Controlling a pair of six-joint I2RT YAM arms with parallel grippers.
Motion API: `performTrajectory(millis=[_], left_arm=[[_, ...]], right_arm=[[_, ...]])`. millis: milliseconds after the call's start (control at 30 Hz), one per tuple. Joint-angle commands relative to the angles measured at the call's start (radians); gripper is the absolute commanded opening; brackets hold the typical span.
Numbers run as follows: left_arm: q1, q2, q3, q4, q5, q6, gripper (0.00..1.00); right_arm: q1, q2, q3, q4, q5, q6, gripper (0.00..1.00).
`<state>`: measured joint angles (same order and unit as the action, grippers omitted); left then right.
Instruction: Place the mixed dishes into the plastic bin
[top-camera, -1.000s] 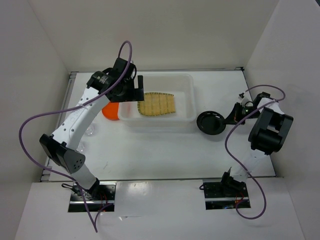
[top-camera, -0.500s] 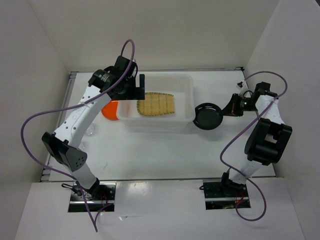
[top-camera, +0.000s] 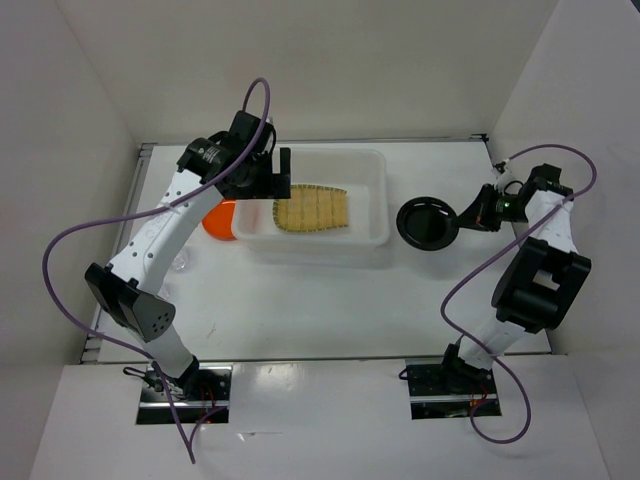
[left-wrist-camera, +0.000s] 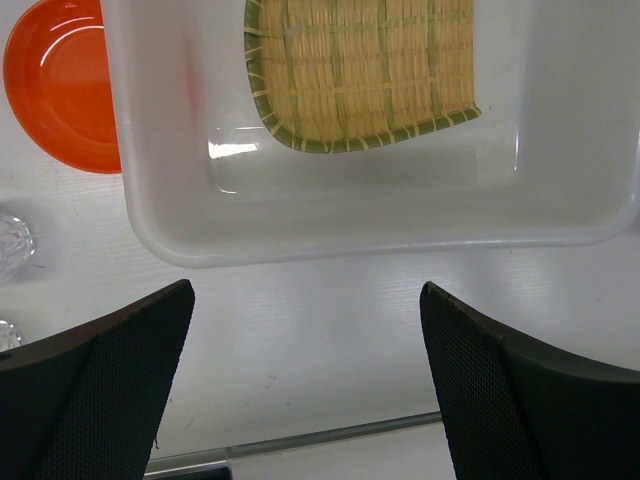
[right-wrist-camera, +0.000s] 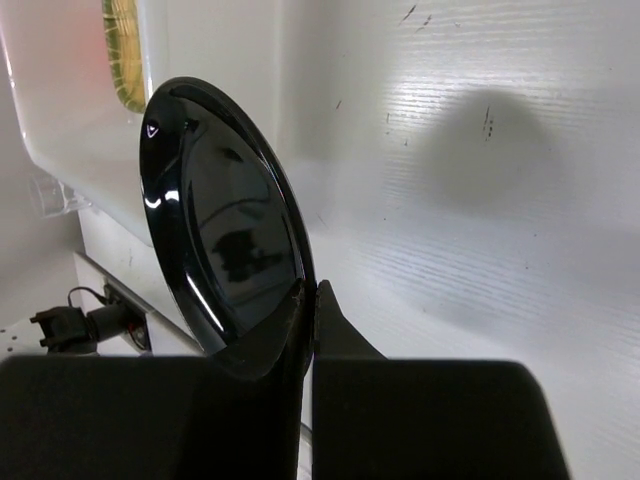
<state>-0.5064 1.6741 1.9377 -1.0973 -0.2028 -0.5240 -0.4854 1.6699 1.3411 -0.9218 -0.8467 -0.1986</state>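
Observation:
The plastic bin (top-camera: 372, 192) stands at mid table with the tan woven tray (top-camera: 312, 209) lying inside; both show in the left wrist view, bin (left-wrist-camera: 560, 160) and tray (left-wrist-camera: 370, 70). My right gripper (top-camera: 466, 218) is shut on the rim of the black plate (top-camera: 425, 222), held lifted just right of the bin; in the right wrist view the plate (right-wrist-camera: 225, 230) is pinched at my gripper (right-wrist-camera: 310, 300). My left gripper (top-camera: 282, 182) is open and empty above the bin's left end. The orange plate (top-camera: 220, 222) lies left of the bin, also seen from the left wrist (left-wrist-camera: 60, 85). A clear cup (top-camera: 182, 262) sits near it.
White walls close in the table on three sides. A second clear cup (top-camera: 160, 293) sits near the left edge. The left arm's purple cable (top-camera: 60, 250) loops over the left side. A metal strip (left-wrist-camera: 300, 440) runs along the table's far edge.
My right gripper has lifted the black plate off the table, swung it toward the bin, then drawn it slightly back to the right. The left arm has barely moved.

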Motion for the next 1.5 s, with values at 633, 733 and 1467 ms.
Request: performTrajectory(millis=[633, 733, 1467], left_arm=[[0.011, -0.057, -0.013, -0.045, -0.023, -0.019, 1.0], [0.02, -0.057, -0.022, -0.055, -0.032, -0.028, 1.0], [0.115, -0.123, -0.101, 0.025, -0.109, -0.027, 1.0]], right_arm=[[0.418, 0.28, 0.601, -0.039, -0.091, 0.042, 0.0], [0.479, 0.327, 0.676, -0.028, -0.055, 0.042, 0.0], [0.771, 0.787, 1.055, 0.075, 0.132, 0.074, 0.0]])
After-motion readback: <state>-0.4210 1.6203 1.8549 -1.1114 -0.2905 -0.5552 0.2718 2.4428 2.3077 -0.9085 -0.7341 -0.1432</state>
